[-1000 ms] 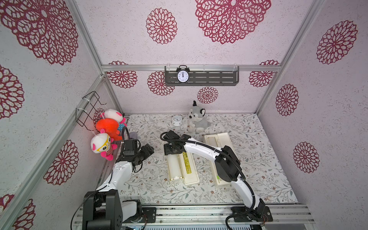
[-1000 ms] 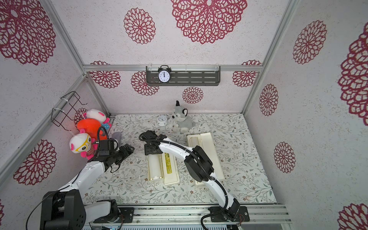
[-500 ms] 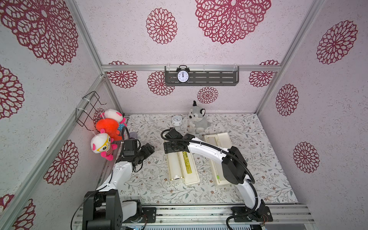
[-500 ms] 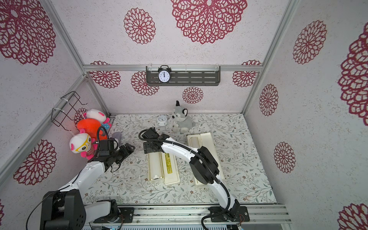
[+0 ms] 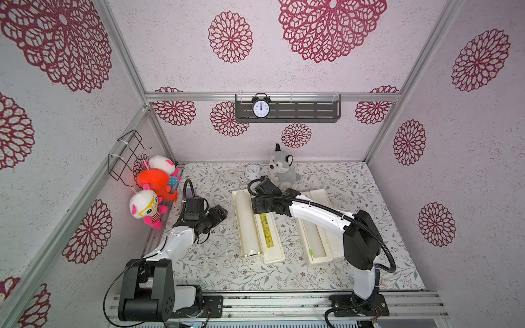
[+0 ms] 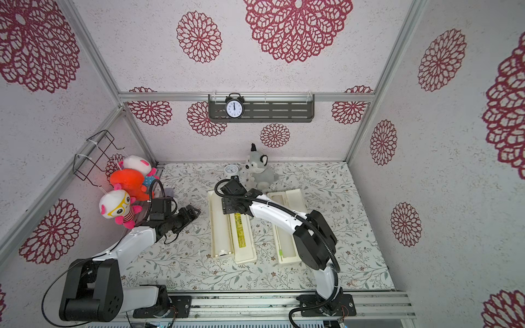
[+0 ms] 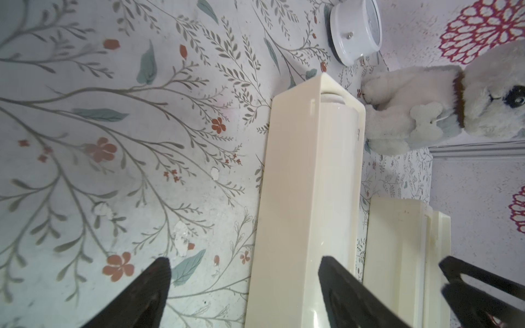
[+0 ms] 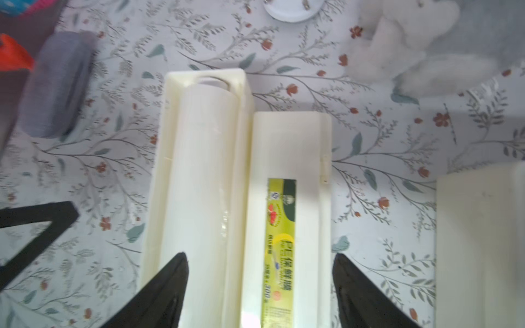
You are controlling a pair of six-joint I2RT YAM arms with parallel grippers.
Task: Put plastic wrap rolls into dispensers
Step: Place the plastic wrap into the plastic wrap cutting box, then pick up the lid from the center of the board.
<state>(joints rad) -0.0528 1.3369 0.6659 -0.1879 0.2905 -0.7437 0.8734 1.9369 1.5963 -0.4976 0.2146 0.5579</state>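
The left dispenser lies open on the mat, its lid with the yellow-green label folded out flat. A white plastic wrap roll rests in its trough. My right gripper hovers open above this dispenser's far half, straddling the lid and part of the roll, gripping nothing. To the left of that dispenser my left gripper is open and empty, one finger over the box's side. The right dispenser is open too, with my right arm across it.
A grey plush dog and a small white clock stand just behind the dispensers. Plush toys hang at the left wall. A grey pad lies on the mat far left.
My right gripper's jaws have opened wider above the left dispenser, and that arm's elbow has swung to the right. The left arm has hardly moved.
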